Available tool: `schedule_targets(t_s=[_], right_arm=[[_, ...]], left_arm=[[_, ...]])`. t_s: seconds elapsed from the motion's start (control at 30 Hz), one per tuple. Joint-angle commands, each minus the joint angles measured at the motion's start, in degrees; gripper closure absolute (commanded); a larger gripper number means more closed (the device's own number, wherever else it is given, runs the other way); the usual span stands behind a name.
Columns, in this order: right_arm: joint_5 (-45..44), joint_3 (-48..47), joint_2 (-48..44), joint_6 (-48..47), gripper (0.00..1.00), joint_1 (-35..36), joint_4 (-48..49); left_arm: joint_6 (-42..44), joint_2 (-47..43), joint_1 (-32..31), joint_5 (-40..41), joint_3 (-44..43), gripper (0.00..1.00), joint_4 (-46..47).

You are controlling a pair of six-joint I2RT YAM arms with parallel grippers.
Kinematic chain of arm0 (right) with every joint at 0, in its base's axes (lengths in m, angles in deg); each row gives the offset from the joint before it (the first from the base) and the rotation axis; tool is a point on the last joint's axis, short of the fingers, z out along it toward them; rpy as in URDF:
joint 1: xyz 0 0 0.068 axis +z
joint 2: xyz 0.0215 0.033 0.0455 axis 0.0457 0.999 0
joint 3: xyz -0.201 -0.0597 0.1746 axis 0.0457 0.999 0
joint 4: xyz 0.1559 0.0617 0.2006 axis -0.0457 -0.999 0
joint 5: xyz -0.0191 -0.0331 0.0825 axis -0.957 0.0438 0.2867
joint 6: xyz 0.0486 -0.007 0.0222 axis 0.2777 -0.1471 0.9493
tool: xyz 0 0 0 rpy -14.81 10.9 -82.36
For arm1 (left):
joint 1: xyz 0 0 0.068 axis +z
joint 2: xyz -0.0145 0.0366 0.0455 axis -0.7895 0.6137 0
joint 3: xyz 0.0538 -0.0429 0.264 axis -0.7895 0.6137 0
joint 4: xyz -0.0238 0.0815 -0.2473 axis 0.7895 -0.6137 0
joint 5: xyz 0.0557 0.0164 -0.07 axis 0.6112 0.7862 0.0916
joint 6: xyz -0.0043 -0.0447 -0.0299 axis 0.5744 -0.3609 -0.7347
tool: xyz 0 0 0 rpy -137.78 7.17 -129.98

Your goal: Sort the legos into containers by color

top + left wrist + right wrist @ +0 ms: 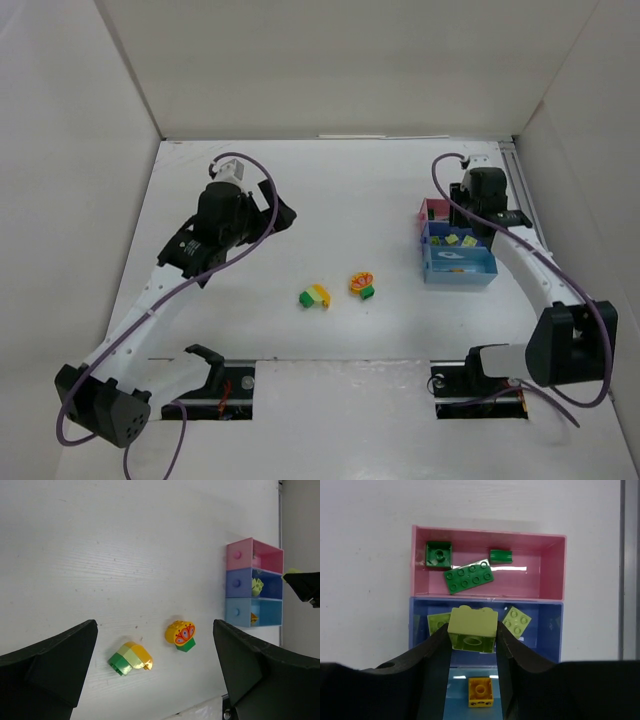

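One pale yellow-green brick pinched in the right gripper, over the dark blue tray.
Left gripper spread wide, well apart from the green-yellow clump and orange flower clump on the table.

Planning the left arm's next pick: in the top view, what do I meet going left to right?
Left gripper → green-and-yellow brick clump → orange-and-green brick clump → row of trays. The right gripper, holding a pale green brick, overlaps the trays, so it is left out.
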Motion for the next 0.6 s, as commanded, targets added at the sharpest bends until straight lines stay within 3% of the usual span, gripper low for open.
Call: schedule_targets(t_s=[0.0, 0.33, 0.57], right_arm=[[-3.5, -5.9, 2.1, 0.4, 0.95, -0.4, 0.2], [-5.7, -13.8, 12.8, 0.4, 0.93, -1.0, 0.9], [-5.7, -13.8, 14.0, -0.1, 0.93, -1.6, 1.4]], left_arm=[[2.0, -0.6, 0.1, 1.3, -3.1, 0.00, 3.2], [2.5, 1.0, 0.1, 2.9, -3.6, 0.00, 3.8], [3.7, 3.3, 0.1, 3.0, -4.2, 0.00, 6.1]])
